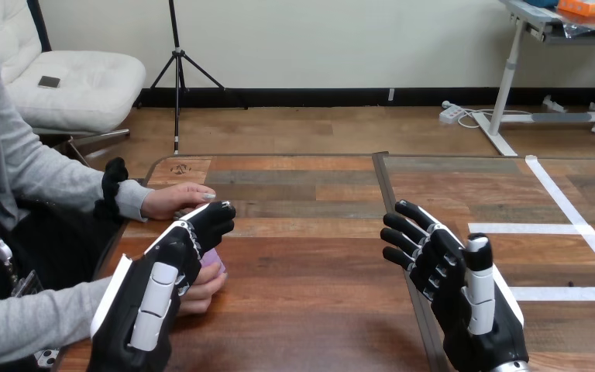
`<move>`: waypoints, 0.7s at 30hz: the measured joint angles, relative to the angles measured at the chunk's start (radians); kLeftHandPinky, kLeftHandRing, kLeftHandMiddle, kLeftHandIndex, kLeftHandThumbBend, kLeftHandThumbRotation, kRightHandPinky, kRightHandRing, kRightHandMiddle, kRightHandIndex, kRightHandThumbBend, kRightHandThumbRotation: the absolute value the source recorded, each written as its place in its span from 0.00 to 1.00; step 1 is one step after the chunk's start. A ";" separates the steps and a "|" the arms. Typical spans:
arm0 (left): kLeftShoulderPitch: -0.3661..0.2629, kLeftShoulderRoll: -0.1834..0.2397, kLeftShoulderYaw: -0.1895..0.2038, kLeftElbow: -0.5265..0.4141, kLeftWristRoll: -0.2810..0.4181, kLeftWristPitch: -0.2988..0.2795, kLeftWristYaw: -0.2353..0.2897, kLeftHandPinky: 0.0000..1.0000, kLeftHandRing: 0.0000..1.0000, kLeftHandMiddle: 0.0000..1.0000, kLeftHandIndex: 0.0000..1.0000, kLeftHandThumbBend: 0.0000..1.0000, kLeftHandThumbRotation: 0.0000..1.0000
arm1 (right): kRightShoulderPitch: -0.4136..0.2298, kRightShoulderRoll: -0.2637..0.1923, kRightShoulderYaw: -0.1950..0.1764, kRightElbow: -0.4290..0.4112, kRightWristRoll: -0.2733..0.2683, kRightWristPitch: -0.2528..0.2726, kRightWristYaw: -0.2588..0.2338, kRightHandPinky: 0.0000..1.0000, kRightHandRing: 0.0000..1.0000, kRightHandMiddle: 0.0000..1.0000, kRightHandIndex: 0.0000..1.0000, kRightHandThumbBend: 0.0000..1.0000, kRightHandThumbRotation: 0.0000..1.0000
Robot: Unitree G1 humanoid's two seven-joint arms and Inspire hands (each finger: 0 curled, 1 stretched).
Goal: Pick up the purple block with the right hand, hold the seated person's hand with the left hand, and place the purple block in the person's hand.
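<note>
The purple block lies in the person's near hand, at the left edge of the counter. Just a small pale purple patch of it shows, between that hand's curled fingers and the robot's left hand. The left hand comes in from the near left with its thumb side turned up, and lies over and just left of the person's near hand, covering much of it. Its fingers reach toward the far right, nearly straight and only loosely bent at the tips, and none of them is seen curling round the person's hand or the block; whether the two hands touch underneath cannot be told. The person's far hand rests flat on the counter, just beyond the left hand's fingertips, near the counter's far left corner. The robot's right hand is well apart from all this, on the near right, just right of the dark seam running down the counter. It is wide open, fingers spread and pointing far-left, thumb straight, and holds nothing. White tape lines cross the counter to its right.
</note>
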 measured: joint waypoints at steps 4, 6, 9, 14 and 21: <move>0.000 -0.003 0.000 0.000 0.000 0.000 0.001 0.91 0.85 0.84 0.81 0.63 0.99 | 0.004 0.003 0.000 -0.003 0.002 0.000 0.000 0.85 0.87 0.87 0.87 0.94 1.00; 0.000 -0.004 0.000 0.000 0.001 0.000 0.002 0.90 0.84 0.84 0.80 0.63 0.99 | 0.004 0.004 0.000 -0.003 0.002 0.000 0.000 0.85 0.87 0.87 0.87 0.94 1.00; 0.000 -0.007 0.001 0.000 0.003 0.000 0.003 0.88 0.83 0.83 0.80 0.63 0.99 | 0.004 0.004 0.000 -0.003 0.002 0.000 0.000 0.85 0.87 0.87 0.87 0.93 1.00; 0.000 -0.011 0.001 0.000 0.003 0.000 0.004 0.87 0.83 0.83 0.79 0.61 0.99 | 0.004 0.004 -0.001 -0.003 0.003 0.000 0.000 0.85 0.87 0.87 0.87 0.93 1.00; 0.000 -0.020 -0.001 0.000 0.006 0.002 0.013 0.85 0.82 0.82 0.78 0.59 0.98 | 0.004 0.004 -0.004 -0.003 0.007 0.000 0.000 0.85 0.87 0.87 0.87 0.93 1.00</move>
